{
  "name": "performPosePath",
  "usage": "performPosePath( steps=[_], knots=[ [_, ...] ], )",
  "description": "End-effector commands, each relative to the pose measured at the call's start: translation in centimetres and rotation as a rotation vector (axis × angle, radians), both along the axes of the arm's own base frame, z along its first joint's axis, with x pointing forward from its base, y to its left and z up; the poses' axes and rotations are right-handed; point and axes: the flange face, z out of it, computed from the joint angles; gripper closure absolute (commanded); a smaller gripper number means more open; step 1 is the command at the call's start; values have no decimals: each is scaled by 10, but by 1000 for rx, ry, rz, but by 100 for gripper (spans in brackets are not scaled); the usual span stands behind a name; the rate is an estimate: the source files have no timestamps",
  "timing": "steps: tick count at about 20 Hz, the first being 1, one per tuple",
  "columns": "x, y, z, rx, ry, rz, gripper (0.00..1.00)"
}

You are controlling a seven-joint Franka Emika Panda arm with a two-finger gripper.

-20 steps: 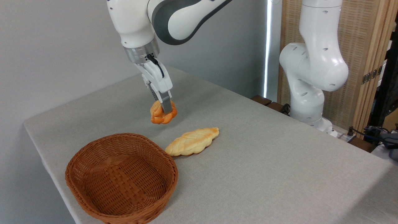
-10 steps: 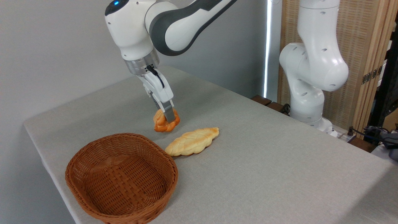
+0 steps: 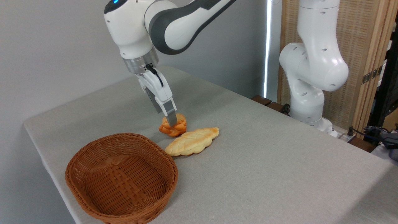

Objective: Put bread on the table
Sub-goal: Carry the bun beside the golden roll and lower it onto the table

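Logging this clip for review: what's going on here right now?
The arm's gripper is open around the small orange knotted bun, which sits low at the grey table, just behind the pale braided loaf. Whether the bun touches the cloth is hard to tell. The wicker basket in front is empty. The bun has been released.

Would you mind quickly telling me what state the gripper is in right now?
Gripper: open around the orange knotted bun, which sits low at the table surface beside the pale braided loaf.
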Motion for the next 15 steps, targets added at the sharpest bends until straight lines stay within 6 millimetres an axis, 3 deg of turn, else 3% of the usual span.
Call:
performPosePath(
  steps=[1, 3, 8, 11, 15],
  knots=[
    [15, 15, 39, -16, -88, 28, 0],
    [28, 36, 60, -24, -131, 68, 0],
    [44, 64, 86, 21, -204, 96, 0],
    [52, 96, 90, 30, -214, 151, 0],
    [59, 107, 93, 24, -254, 176, 0]
  ],
)
